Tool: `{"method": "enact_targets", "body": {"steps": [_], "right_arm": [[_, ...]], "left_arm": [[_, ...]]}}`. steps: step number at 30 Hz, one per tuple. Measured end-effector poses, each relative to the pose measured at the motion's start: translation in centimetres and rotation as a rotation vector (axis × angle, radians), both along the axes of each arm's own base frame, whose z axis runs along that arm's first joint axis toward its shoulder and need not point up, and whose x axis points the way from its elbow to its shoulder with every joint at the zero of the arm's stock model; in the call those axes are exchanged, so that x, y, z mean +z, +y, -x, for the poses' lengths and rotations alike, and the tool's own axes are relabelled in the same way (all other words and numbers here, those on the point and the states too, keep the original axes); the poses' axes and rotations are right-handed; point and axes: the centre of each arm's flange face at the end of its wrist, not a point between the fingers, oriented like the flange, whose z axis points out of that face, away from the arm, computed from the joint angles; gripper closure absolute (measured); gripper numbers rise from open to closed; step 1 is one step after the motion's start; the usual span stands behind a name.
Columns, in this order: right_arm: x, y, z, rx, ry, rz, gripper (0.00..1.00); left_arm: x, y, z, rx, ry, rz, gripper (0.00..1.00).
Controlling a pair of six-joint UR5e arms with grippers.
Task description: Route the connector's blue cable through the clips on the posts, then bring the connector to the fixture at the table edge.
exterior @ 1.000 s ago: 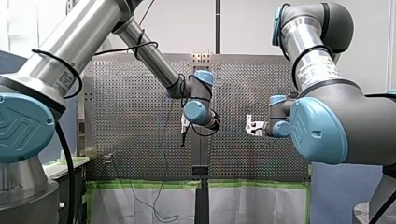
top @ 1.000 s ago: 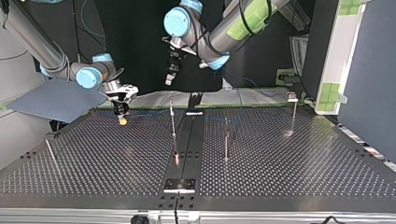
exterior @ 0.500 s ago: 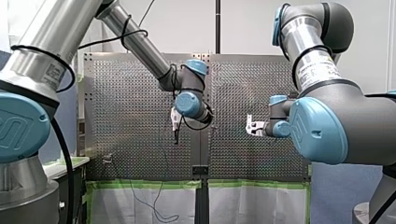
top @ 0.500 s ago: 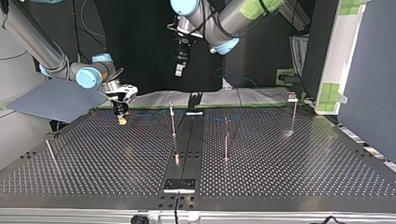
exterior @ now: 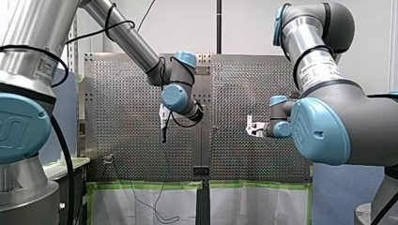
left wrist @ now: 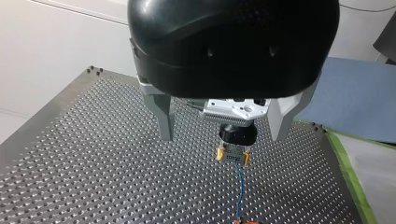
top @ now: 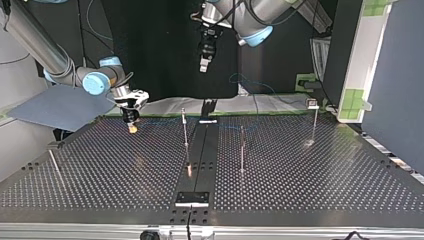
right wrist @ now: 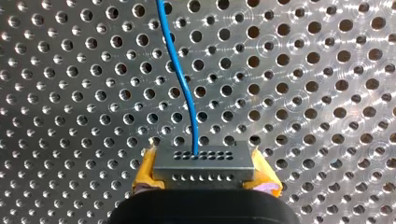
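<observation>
My right gripper [right wrist: 204, 176] is clamped on the connector [right wrist: 203, 161], with its yellow pads [right wrist: 144, 172] pressing the connector's two short ends. The connector hangs just above the perforated table [right wrist: 317, 93], at the far left of the top view. The blue cable [right wrist: 184, 79] leaves the connector's front face and runs straight ahead of the gripper. In the top view its long axis lies along the table's far edge, leading right toward the first post [top: 184, 127]. Whether it sits in any clip is too small to tell. A second post [top: 242, 145] and a third post [top: 315, 125] stand further right, well apart from the connector. My left gripper [top: 204, 62] hangs high over the table's far middle, and its grey fingers [left wrist: 164, 119] are spread with nothing between them. My right arm is therefore the nearer arm. The coming move likely depends on carrying the connector rightward along the cable's line, with the upright posts as the obstacles. The plate [top: 191, 198] at the near edge is probably the fixture.
</observation>
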Motion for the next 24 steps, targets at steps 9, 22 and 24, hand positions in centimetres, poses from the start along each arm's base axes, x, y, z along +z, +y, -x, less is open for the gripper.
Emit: {"method": "enact_targets", "body": {"steps": [9, 22, 24], "right_arm": [[0.6, 0.1, 0.4, -0.010, 0.011, -0.024, 1.00], [2.4, 0.1, 0.5, -0.020, 0.008, -0.013, 1.00], [2.4, 0.1, 0.4, -0.019, 0.008, -0.013, 1.00]], "left_arm": [[0.7, 2.3, 2.1, 0.001, 0.000, 0.004, 0.00], [1.4, 5.7, 5.2, -0.001, -0.007, 0.015, 0.00], [1.5, 6.0, 5.6, -0.007, -0.013, 0.028, 0.00]]}}
